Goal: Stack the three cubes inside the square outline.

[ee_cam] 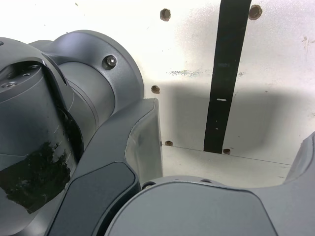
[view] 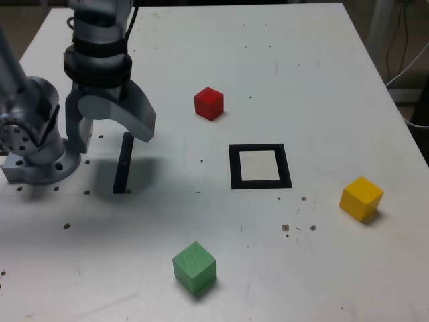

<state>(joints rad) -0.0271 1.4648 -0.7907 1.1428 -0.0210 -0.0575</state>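
Three cubes lie apart on the white table (view: 308, 74) in the exterior view. The red cube (view: 209, 103) is toward the back, the yellow cube (view: 361, 198) is at the exterior view's right, and the green cube (view: 194, 268) is near the front. The square outline (view: 259, 182), black with a white centre, lies flat between them with nothing in it. My gripper (view: 114, 137) hangs at the exterior view's left, over a thin black strip (view: 123, 163). It is open, holds nothing and is far from every cube. No cube shows in the wrist view.
The arm's grey base (view: 33, 147) stands at the table's left edge in the exterior view and fills much of the wrist view (ee_cam: 64, 123). That view also shows the black strip (ee_cam: 224, 83) and small screw holes (ee_cam: 155, 89). Cables (view: 402, 67) hang off the exterior view's right.
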